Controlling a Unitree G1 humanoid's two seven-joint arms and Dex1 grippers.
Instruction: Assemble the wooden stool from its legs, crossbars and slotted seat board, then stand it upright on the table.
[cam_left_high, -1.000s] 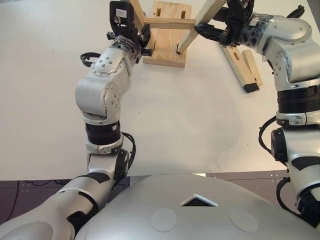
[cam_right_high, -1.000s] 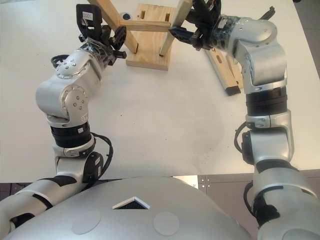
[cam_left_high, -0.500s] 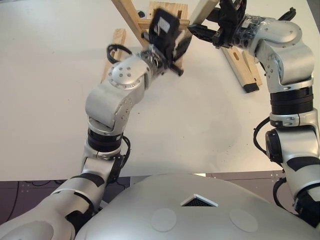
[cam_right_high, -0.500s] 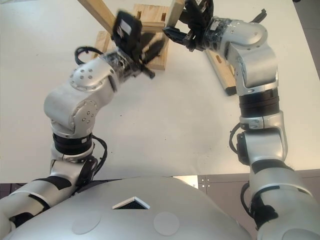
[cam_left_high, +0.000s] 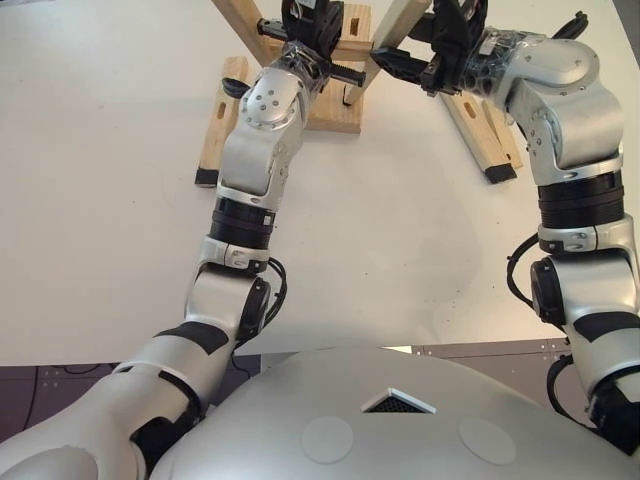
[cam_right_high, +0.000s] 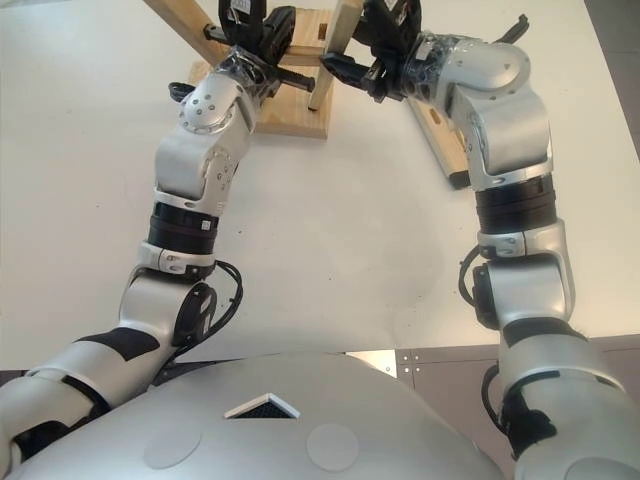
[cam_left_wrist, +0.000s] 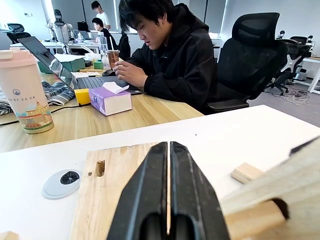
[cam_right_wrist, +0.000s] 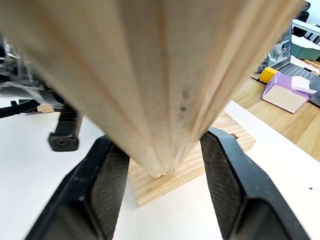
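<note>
White table (cam_left_high: 380, 230). Loose legs (cam_left_high: 478, 130) lie flat on my left and right. My right gripper (cam_right_wrist: 165, 170) clamps a tilted leg (cam_right_wrist: 150, 75), foot apparently in the seat board (cam_left_high: 335, 115) at the far edge. My left gripper (cam_left_wrist: 168, 150) is clenched empty above that board.

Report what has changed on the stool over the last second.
The left gripper came off the left leg, swung to the right and now sits shut and empty over the seat board. The right gripper stays clamped on the right leg. Both legs still stand tilted on the board, and the two loose legs to its left and right have not moved.
</note>
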